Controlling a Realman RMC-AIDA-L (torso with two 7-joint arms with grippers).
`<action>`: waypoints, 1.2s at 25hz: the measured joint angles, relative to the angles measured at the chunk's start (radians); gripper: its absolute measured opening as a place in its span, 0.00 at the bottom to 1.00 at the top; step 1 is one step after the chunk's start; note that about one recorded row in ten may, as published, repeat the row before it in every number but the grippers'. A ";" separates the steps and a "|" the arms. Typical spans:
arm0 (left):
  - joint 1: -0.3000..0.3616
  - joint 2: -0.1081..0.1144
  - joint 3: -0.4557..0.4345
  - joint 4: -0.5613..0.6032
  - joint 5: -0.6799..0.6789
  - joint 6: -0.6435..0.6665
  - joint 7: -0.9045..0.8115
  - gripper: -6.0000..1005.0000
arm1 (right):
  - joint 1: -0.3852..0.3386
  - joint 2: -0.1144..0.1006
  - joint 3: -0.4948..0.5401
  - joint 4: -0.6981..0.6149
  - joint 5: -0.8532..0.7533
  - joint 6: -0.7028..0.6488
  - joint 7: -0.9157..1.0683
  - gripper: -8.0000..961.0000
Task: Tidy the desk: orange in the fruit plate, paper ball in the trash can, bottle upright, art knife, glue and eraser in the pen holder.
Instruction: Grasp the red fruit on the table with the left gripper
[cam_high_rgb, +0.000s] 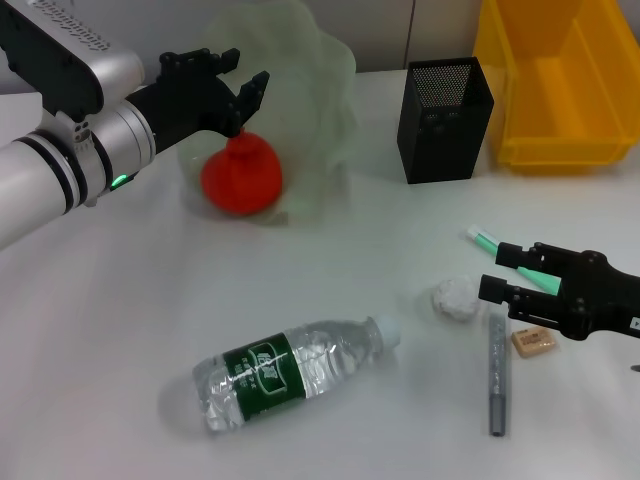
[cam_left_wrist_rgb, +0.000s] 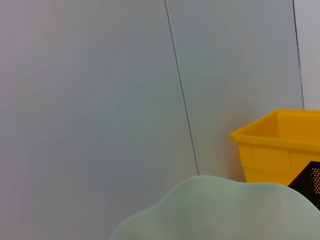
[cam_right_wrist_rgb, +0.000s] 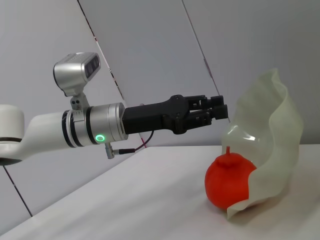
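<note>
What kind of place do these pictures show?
Probably an office desk set up for robot tests: a white table against a plain panelled wall, with a black mesh pen holder, a grey art knife and an eraser.

**Camera placement**

The tabletop (cam_high_rgb: 100, 380) is seen from above and in front by the head view, with both arms in frame. From low over the tabletop, the orange (cam_right_wrist_rgb: 230, 181), the fruit plate (cam_right_wrist_rgb: 272, 145) and the left claw (cam_right_wrist_rgb: 220, 107) are viewed sideways by the right wrist camera. The left wrist camera is aimed at the wall, just above the plate's rim (cam_left_wrist_rgb: 215, 207); the trash can (cam_left_wrist_rgb: 275, 145) and pen holder (cam_left_wrist_rgb: 310, 182) are shared with the head view.
</note>
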 joint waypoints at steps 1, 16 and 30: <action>0.000 0.000 0.000 0.000 0.000 -0.001 0.000 0.40 | 0.000 0.000 0.000 0.000 0.000 0.000 0.000 0.69; 0.002 0.000 0.003 -0.003 0.000 -0.007 0.000 0.40 | 0.005 0.000 0.002 0.000 0.004 0.000 -0.001 0.69; 0.027 0.005 -0.001 0.003 0.000 -0.002 -0.005 0.40 | 0.015 0.002 0.000 0.002 0.002 0.013 -0.002 0.69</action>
